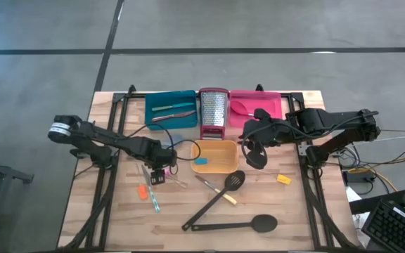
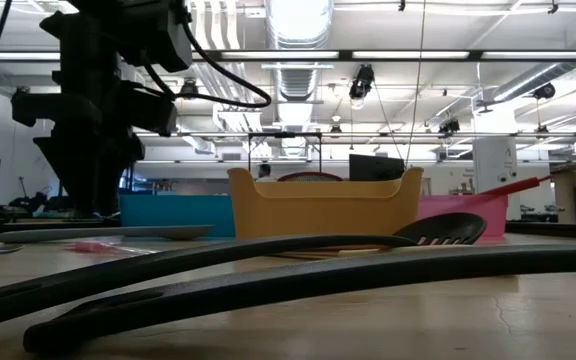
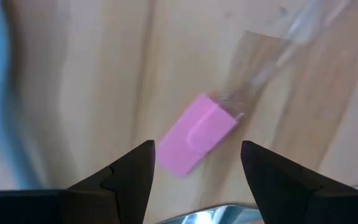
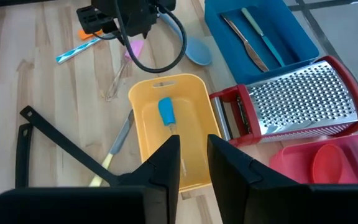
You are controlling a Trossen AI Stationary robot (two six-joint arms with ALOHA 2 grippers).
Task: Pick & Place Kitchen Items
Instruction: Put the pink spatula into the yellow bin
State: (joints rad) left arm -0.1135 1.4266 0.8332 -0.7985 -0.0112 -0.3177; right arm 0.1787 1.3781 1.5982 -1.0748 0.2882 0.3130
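Observation:
My left gripper (image 3: 197,171) is open and points down over a small spatula with a pink head (image 3: 194,134) and a clear handle (image 3: 272,62), which lies flat on the wood left of the yellow tray (image 1: 216,165). Its fingers stand on either side of the pink head, and I see no touch. It also shows in the high view (image 1: 159,171). My right gripper (image 4: 193,165), open by a narrow gap and empty, hovers at the yellow tray's right end (image 1: 254,153). A blue-headed tool (image 4: 165,112) lies in that tray.
Teal tray (image 1: 153,121) with two thin tools, steel grater (image 1: 213,111) and pink tray (image 1: 271,107) with a spoon stand at the back. A black slotted spatula (image 1: 216,199) and a long black spoon (image 1: 241,225) lie in front. An orange piece (image 1: 142,192), a teal-handled tool (image 1: 154,202), a yellow piece (image 1: 283,179) and a grey spoon (image 4: 197,51) lie loose.

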